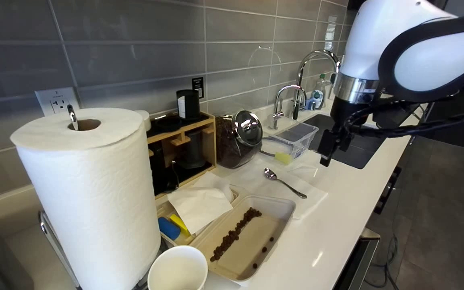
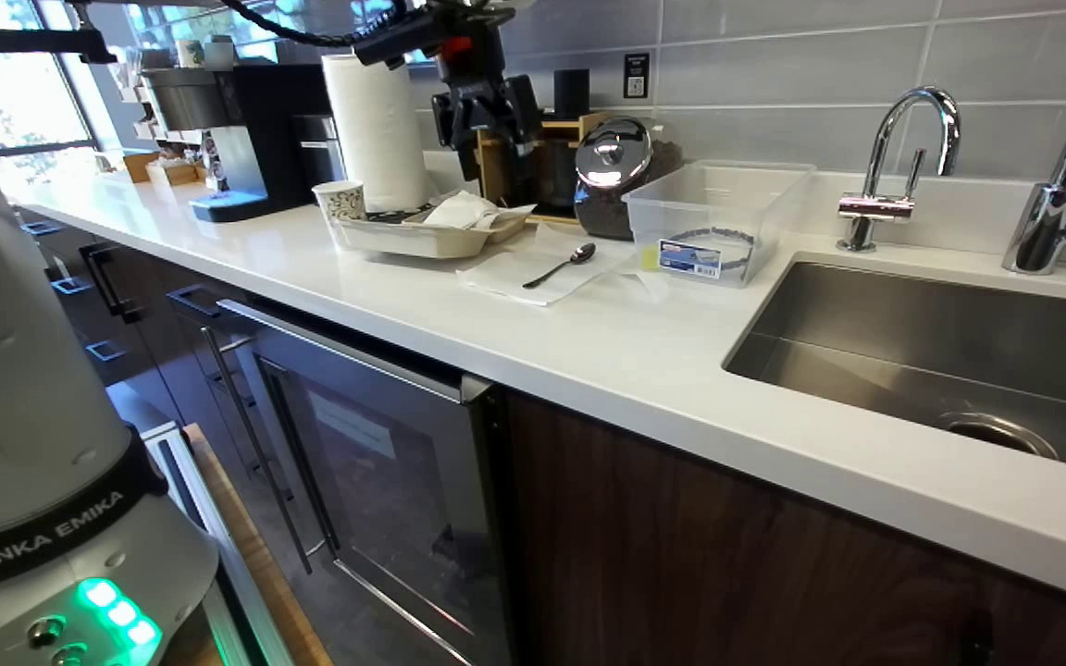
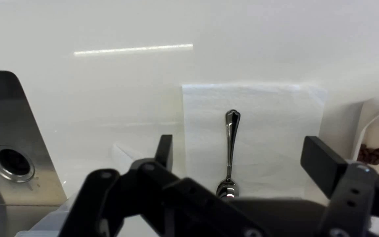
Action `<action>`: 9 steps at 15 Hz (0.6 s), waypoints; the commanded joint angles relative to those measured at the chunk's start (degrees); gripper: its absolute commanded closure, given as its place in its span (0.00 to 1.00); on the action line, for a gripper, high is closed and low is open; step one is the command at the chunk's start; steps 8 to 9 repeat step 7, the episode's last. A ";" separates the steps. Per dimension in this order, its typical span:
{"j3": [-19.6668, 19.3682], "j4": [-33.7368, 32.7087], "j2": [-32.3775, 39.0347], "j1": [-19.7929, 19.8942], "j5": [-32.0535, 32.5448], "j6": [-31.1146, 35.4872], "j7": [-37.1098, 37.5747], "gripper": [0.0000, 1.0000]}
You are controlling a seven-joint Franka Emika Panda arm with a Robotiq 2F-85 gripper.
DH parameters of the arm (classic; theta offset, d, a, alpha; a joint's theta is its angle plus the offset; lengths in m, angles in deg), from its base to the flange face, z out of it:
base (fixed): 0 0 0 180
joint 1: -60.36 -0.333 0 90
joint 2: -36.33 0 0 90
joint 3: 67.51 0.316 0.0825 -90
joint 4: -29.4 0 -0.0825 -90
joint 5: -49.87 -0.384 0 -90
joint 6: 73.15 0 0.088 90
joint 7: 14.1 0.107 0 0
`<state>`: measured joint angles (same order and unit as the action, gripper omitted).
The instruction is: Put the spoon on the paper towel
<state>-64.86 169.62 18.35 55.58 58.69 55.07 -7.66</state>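
The grey metal spoon (image 1: pixel 270 174) lies on the flat white paper towel (image 1: pixel 314 194) on the counter. Both also show in the other pictures: the spoon (image 2: pixel 581 252) and paper towel (image 2: pixel 501 275) in an exterior view, and the spoon (image 3: pixel 231 141) on the paper towel (image 3: pixel 271 131) in the wrist view. My gripper (image 3: pixel 238 149) is open and empty, its fingers wide apart above the sheet with the spoon between them in view. Part of the spoon's bowl is hidden by the gripper there. The gripper shows raised above the counter in both exterior views (image 1: pixel 332 152) (image 2: pixel 498 153).
A beige tray (image 1: pixel 290 207) with coffee beans stands beside the sheet. A clear plastic bin (image 2: pixel 723 199) and the sink (image 2: pixel 912 319) are on the opposite side. A glass jar (image 1: pixel 232 141), paper towel roll (image 1: pixel 87 193) and paper cup (image 1: pixel 178 268) stand nearby.
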 commanded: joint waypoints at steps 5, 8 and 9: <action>2.26 2.89 -9.98 1.23 -0.59 1.84 1.39 0.00; 3.04 4.19 -13.59 1.24 -0.68 2.77 2.55 0.00; 3.04 4.19 -13.59 1.24 -0.68 2.77 2.55 0.00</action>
